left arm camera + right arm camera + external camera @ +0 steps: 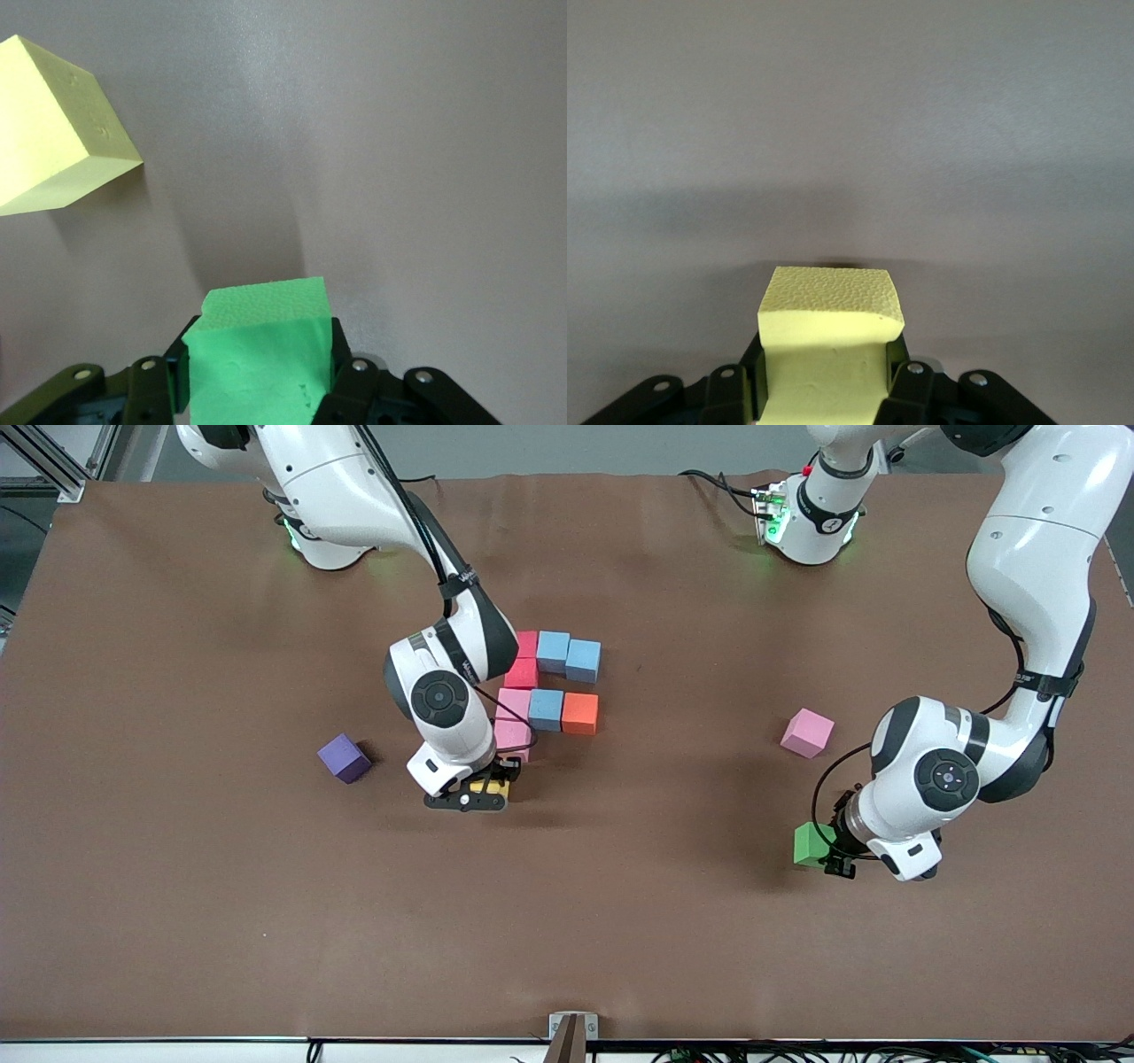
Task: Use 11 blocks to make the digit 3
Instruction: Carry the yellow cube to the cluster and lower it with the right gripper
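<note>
Gripping green block (811, 843), left end effector (831, 852), yellow block (829, 341), right end effector (483, 790)

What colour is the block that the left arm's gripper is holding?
Green. The left gripper is shut on the green block, clearest in the left wrist view.

The right hand (474, 795) clamps one block (490, 786) between its fingers, just beside the end of the cluster of blocks (549, 682) at the middle of the bench (177, 912). A lone cube (344, 758) lies near that hand, toward the right arm's end. The left hand (834, 855) clamps a second block (811, 843). A single cube (807, 732) lies near this hand on the bench.
</note>
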